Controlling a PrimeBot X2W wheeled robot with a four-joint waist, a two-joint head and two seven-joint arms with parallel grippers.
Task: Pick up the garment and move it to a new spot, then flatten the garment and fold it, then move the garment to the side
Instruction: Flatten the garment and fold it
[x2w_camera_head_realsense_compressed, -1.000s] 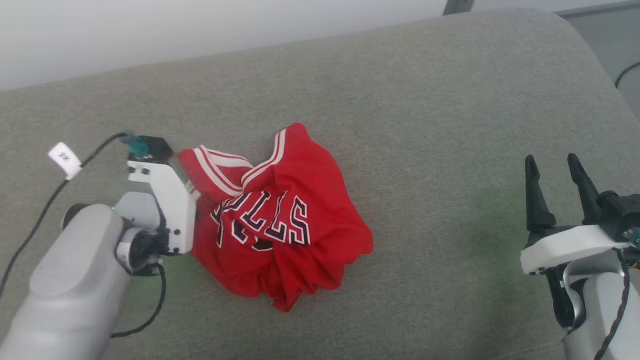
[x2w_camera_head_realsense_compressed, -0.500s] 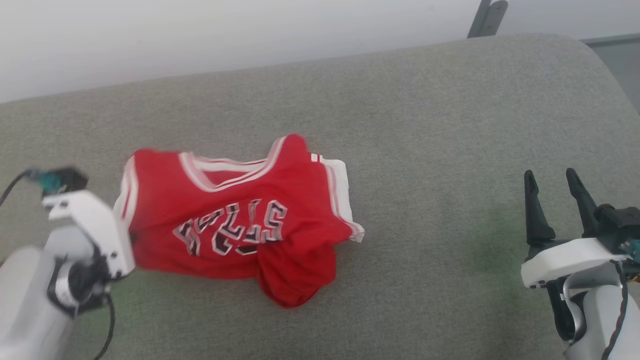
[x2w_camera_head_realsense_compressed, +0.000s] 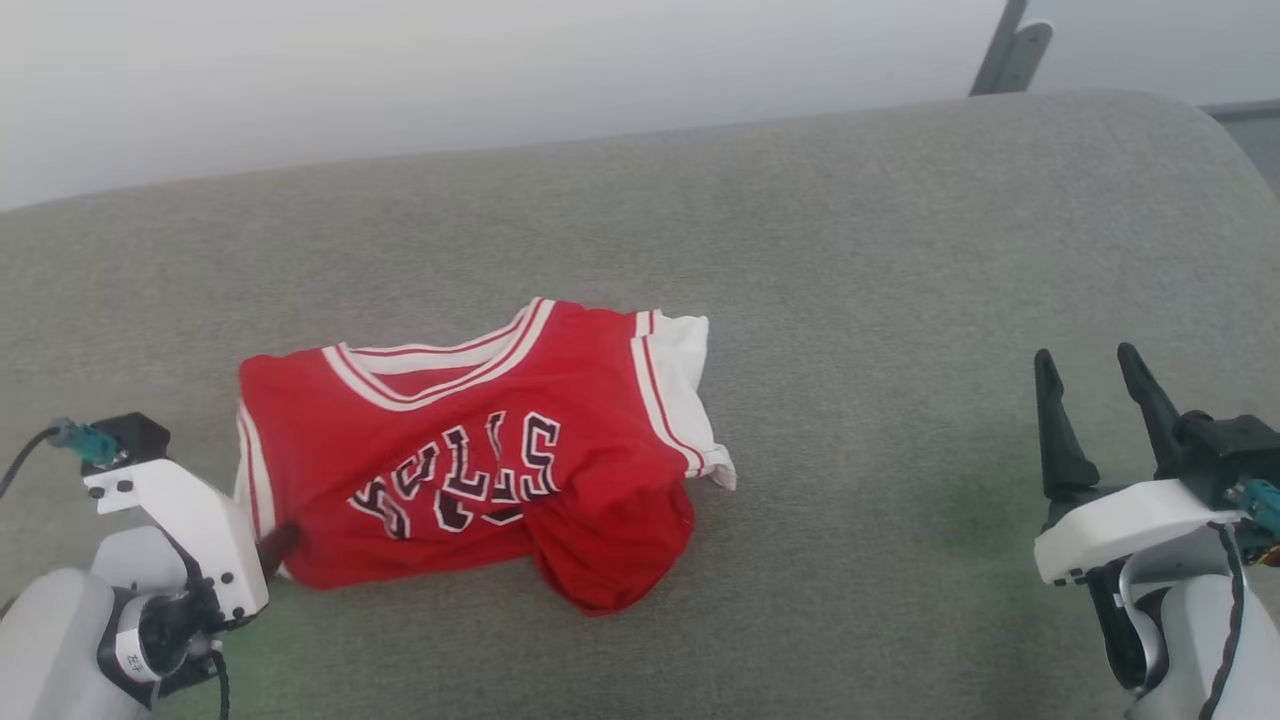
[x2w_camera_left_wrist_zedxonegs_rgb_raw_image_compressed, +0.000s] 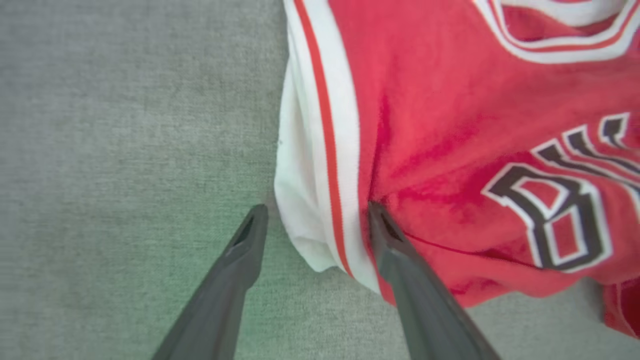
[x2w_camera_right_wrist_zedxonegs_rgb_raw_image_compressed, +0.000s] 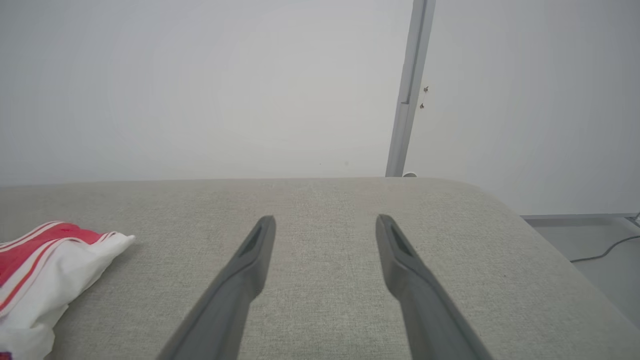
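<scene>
The garment (x2w_camera_head_realsense_compressed: 470, 440), a red jersey with white sleeves and black lettering, lies partly spread on the grey cushion (x2w_camera_head_realsense_compressed: 850, 250), its lower right part still bunched. My left gripper (x2w_camera_head_realsense_compressed: 272, 550) sits at its lower left corner. The left wrist view has this gripper (x2w_camera_left_wrist_zedxonegs_rgb_raw_image_compressed: 316, 209) open, with the garment's (x2w_camera_left_wrist_zedxonegs_rgb_raw_image_compressed: 450, 125) white sleeve edge lying loose between the fingers and one finger (x2w_camera_left_wrist_zedxonegs_rgb_raw_image_compressed: 400, 260) over the red cloth. Far to the right my right gripper (x2w_camera_head_realsense_compressed: 1086, 358) stands open and empty above the cushion. In its own wrist view, that gripper (x2w_camera_right_wrist_zedxonegs_rgb_raw_image_compressed: 325, 220) points at bare cushion, with the garment (x2w_camera_right_wrist_zedxonegs_rgb_raw_image_compressed: 45, 260) at the left edge.
A white wall rises behind the cushion's far edge, with a grey metal post (x2w_camera_head_realsense_compressed: 1010, 50) at the back right. The cushion rounds off at its right end (x2w_camera_right_wrist_zedxonegs_rgb_raw_image_compressed: 500, 210), and beyond it a dark cable (x2w_camera_right_wrist_zedxonegs_rgb_raw_image_compressed: 605, 252) lies on the floor.
My left gripper dragged the garment's shoulder leftward and toward me, spreading the crumpled cloth, then opened and let go. The head camera shifted too. The right arm stayed put.
</scene>
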